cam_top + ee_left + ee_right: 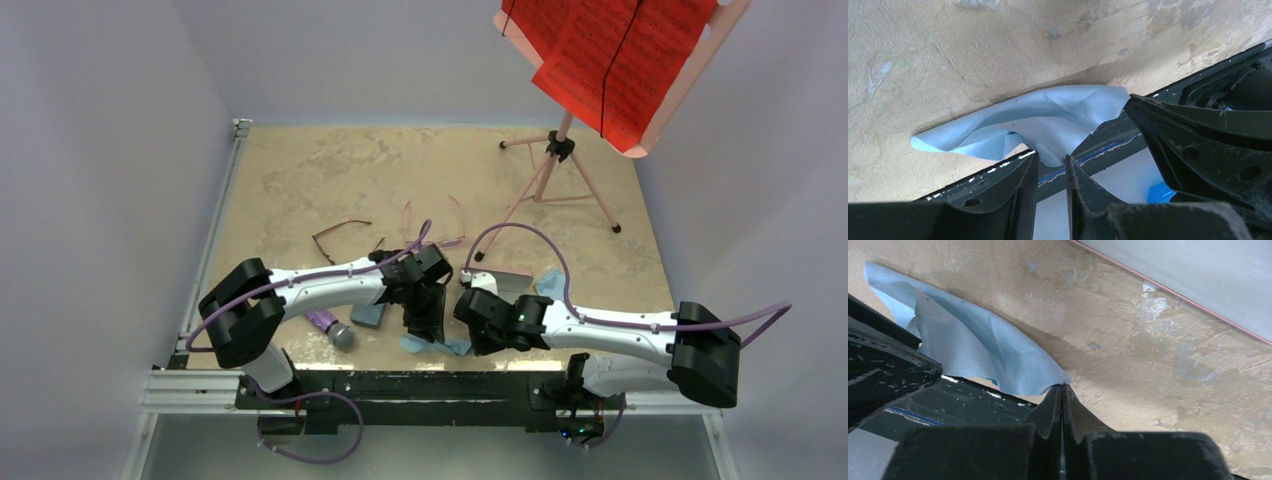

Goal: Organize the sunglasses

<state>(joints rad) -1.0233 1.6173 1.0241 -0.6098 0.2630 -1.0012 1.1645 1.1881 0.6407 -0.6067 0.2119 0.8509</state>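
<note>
The dark brown sunglasses (340, 236) lie open on the tan table, left of centre. The translucent pink-purple sunglasses (436, 222) lie behind the grippers. Both pairs are out of both wrist views. My right gripper (468, 335) (1062, 387) is shut on a corner of a light blue cloth (973, 347) at the near table edge. My left gripper (428, 330) (1052, 157) is narrowly open, and the opposite edge of that cloth (1048, 117) hangs down between its fingertips.
A blue-grey case (368, 315) and a purple object (325, 322) lie under the left arm. A pink-edged case (510, 282) and a second blue cloth (549, 284) lie by the right arm. A music stand (560, 170) with red sheets stands at the back right.
</note>
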